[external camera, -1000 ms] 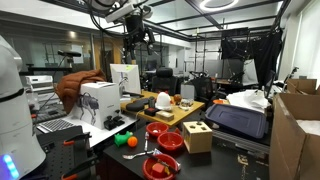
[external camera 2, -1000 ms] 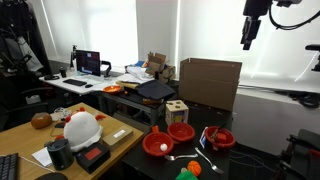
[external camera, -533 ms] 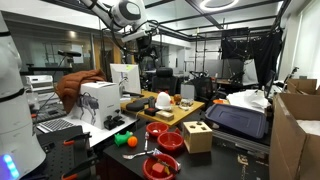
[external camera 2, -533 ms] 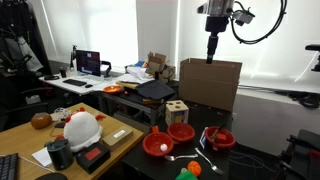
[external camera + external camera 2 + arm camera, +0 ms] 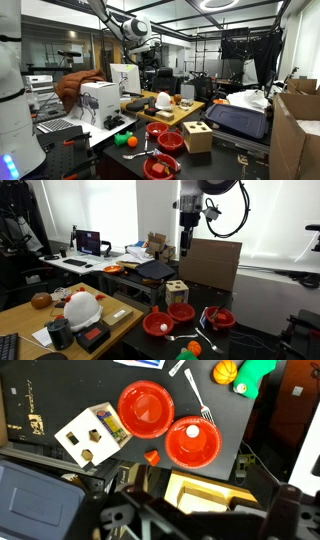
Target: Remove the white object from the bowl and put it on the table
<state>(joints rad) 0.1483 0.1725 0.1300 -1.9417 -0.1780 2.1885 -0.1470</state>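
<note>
Robotics lab. Stacked cardboard boxes [image 5: 296,125] at 3 o'clock, black frame rig [image 5: 207,52] toward 12. Desktop monitor [image 5: 88,243] on a cluttered desk at 10 o'clock.

The white object [image 5: 80,308], a rounded dome, sits upright on the pale wooden table [image 5: 22,315].

Open air above the 2 red bowls [image 5: 145,408]; a wooden shape-sorter box [image 5: 90,435] crowds 1 side, a fork [image 5: 200,403] another.

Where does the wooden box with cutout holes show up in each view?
In an exterior view: wooden box lower right of centre.
In an exterior view: wooden box at centre.
Wrist view: wooden box left of centre.
Shared landmark: red bowl beside it.
</note>
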